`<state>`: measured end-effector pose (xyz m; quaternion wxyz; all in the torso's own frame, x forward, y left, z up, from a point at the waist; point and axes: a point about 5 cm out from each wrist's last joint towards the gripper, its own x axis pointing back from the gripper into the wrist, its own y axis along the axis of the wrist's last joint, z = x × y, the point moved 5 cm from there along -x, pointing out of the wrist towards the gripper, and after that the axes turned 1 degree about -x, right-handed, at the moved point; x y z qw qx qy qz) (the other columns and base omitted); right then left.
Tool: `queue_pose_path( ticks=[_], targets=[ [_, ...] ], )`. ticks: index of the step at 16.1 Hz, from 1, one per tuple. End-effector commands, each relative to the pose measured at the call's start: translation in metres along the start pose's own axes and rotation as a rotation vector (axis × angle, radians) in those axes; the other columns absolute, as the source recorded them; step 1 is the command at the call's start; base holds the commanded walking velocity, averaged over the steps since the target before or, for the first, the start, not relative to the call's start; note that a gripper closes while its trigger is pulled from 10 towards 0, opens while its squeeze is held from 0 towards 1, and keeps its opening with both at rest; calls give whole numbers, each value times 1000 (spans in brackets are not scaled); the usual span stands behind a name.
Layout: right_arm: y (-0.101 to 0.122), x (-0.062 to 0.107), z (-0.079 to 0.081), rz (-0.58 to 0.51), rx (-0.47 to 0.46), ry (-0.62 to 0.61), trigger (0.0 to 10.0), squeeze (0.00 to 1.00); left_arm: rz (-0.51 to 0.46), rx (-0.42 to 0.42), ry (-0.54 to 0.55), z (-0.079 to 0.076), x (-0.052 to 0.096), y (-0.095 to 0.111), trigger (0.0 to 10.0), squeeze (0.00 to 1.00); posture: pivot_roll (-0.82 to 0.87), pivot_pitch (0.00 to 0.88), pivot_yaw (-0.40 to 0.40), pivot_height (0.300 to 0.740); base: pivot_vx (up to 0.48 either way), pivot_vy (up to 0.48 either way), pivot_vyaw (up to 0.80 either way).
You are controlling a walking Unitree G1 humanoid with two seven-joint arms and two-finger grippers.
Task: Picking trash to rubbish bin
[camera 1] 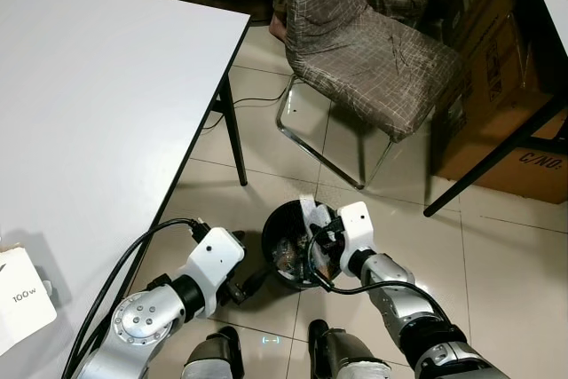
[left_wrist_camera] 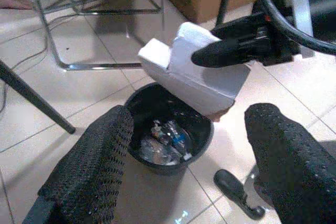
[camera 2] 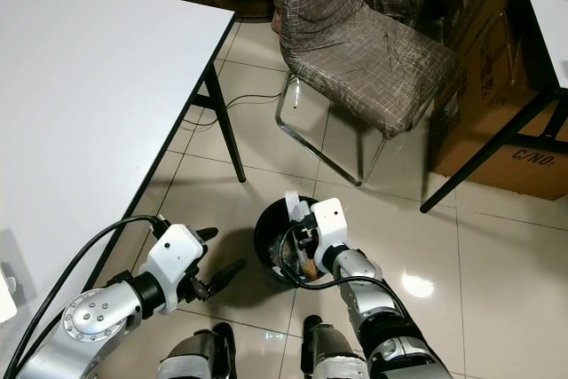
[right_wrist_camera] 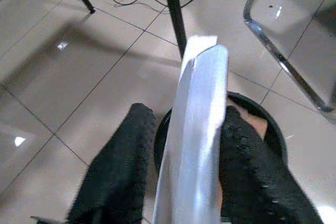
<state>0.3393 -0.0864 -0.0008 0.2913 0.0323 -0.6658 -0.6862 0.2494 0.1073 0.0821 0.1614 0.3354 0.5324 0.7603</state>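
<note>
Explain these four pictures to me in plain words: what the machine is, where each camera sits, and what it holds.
This is a humanoid robot with two silver arms, each ending in two black fingers. Two pictures come from its head, looking down; the other two come from cameras on each wrist. The right gripper is shut on a flattened white carton, held right above a black rubbish bin on the tiled floor, with trash already inside. The left gripper is open and holds nothing, beside the bin. A white table stands on the robot's left, and a cloth-covered chair stands ahead.
</note>
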Motion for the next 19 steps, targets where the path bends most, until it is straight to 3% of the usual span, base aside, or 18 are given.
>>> queue_pose_path(
  ticks=[1,3,5,9,13,16,19],
  targets=[
    [-2,2,-5,-3,18,-19,10000,678,2,9,31,4,0,-2,10000,0,36,272,-17,740,0,0,0],
    [0,2,-7,-10,38,-22,10000,639,3,0,44,8,-1,-2,10000,0,41,272,-11,740,0,0,0],
    [7,1,-10,-31,41,-42,10000,0,7,-8,63,11,0,-3,10000,0,43,267,-8,740,0,0,0],
    [24,-4,-15,-69,81,-53,10000,0,2,-6,91,17,0,-3,10000,0,42,266,-7,740,0,0,0],
    [26,-3,-16,-84,89,-60,10000,0,-2,-2,118,19,-1,-3,10000,0,40,252,-8,740,0,0,0],
    [17,3,-17,-61,79,-82,10000,0,33,104,242,33,-1,-12,10000,0,24,211,-16,740,0,0,0],
    [16,23,-19,-74,49,-109,10000,0,31,205,284,30,1,-18,10000,0,-4,164,-19,740,0,0,0]
  ],
)
